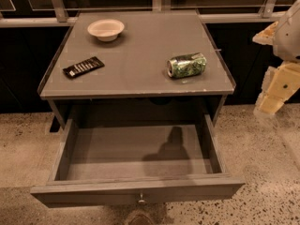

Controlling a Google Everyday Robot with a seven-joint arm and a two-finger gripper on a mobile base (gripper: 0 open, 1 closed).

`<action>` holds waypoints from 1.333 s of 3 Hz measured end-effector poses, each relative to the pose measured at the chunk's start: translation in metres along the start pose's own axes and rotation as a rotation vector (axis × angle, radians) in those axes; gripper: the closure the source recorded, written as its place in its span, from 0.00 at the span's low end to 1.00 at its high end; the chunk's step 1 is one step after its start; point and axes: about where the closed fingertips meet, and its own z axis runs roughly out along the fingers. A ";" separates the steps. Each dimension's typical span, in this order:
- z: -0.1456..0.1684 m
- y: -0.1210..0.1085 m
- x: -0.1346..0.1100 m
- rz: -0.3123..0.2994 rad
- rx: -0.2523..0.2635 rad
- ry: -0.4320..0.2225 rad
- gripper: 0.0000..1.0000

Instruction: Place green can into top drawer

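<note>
The green can (186, 65) lies on its side on the right part of the grey table top (140, 55), its silver end facing left. The top drawer (136, 191) is pulled open below the table and nothing lies inside it; its small round knob (141, 201) shows at the middle of the front panel. My gripper (274, 90) hangs at the right edge of the view, beside the table's right side, higher than the table top and apart from the can. It holds nothing that I can see.
A pale round bowl (106, 29) stands at the back left of the table top. A flat black remote-like bar (83, 67) lies at the left. A railing and dark glass panels run behind the table. Speckled floor surrounds it.
</note>
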 end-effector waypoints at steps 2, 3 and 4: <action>0.063 -0.071 0.023 0.057 0.078 -0.205 0.00; 0.098 -0.100 0.019 0.100 0.058 -0.285 0.00; 0.104 -0.101 0.019 0.103 0.049 -0.288 0.00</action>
